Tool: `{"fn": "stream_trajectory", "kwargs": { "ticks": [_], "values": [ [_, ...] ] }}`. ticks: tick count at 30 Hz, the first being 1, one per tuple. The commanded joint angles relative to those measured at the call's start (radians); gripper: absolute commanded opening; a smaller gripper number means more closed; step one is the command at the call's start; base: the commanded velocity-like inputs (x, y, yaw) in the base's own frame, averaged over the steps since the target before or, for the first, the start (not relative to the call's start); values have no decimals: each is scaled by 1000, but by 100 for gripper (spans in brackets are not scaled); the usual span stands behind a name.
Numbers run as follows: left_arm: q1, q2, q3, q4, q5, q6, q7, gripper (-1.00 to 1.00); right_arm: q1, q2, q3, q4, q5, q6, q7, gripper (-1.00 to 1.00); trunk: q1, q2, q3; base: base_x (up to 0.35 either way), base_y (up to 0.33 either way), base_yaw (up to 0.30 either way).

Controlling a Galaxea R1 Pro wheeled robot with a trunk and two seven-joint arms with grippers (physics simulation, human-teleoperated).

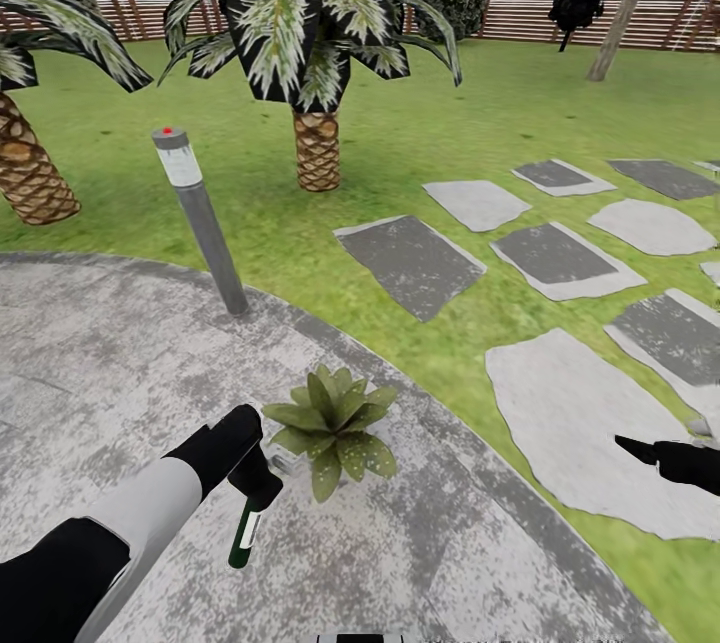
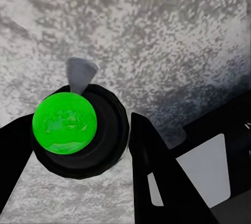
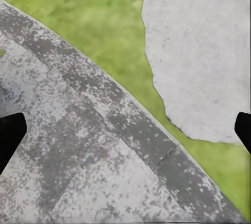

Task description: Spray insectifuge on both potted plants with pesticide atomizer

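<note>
On the round grey patio (image 1: 110, 363) stands one potted plant (image 1: 335, 428), a rosette of pointed green leaves that hides its pot. Just left of it my left gripper (image 1: 256, 479) is shut on the pesticide atomizer (image 1: 245, 530), a slim dark green bottle with a white label pointing down toward the paving. In the left wrist view the atomizer (image 2: 65, 123) appears end-on as a bright green disc in a black ring between the black fingers (image 2: 157, 172). My right gripper (image 1: 640, 449) hovers open over a stepping stone, its fingertips (image 3: 10, 135) far apart above the patio edge.
A grey bollard lamp (image 1: 200, 223) stands at the patio's rim behind the plant. Palms (image 1: 318, 148) grow on the lawn (image 1: 430, 113) beyond it. Grey stepping stones (image 1: 580, 423) lie to the right, and a wooden slat fence (image 1: 540, 13) closes the back.
</note>
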Motion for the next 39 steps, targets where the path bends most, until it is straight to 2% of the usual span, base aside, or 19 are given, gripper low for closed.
{"fn": "stream_trajectory", "kwargs": {
  "ticks": [1,12,25,39],
  "values": [
    [0,1,-2,-3,-10,2,-10,-100,-1,0,-1,-1,9,5,10,100,0,0,-1,0,0,-253],
    [0,2,-2,-3,-9,2,-10,-100,-1,0,-2,-1,9,5,9,100,0,0,-1,0,41,-216],
    [1,9,0,-3,-8,3,-10,-100,-1,0,-2,-1,10,5,10,100,0,0,-1,0,246,-20],
    [0,12,5,-3,-8,3,-10,-100,-1,0,-2,-1,9,5,10,100,0,0,-1,0,208,-247]
  ]
}}
